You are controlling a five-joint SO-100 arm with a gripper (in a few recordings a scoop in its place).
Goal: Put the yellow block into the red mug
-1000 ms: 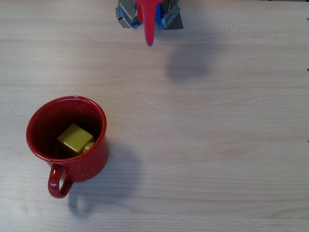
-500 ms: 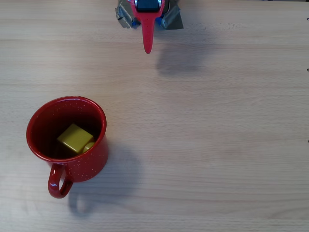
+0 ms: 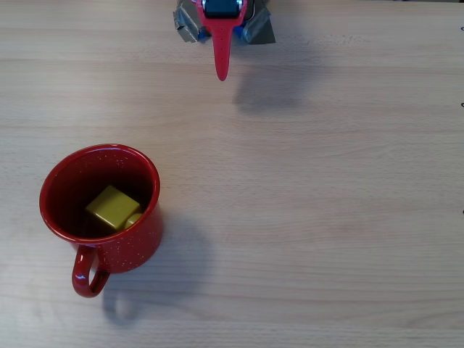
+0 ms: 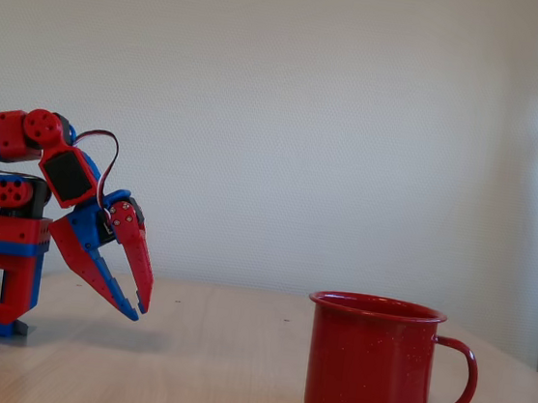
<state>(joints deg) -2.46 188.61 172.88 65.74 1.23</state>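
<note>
One yellow block (image 3: pixel 112 206) lies inside the red mug (image 3: pixel 138 239), which stands at about eight o'clock on the wooden table (image 3: pixel 326 217) in the overhead view, handle toward six. My gripper (image 4: pixel 136 309) hangs empty at twelve o'clock, well apart from the mug, fingers nearly together, tips just above the tabletop.

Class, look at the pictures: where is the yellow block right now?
In the overhead view the yellow block lies inside the red mug, at the table's lower left, far from the gripper at the top edge.
</note>
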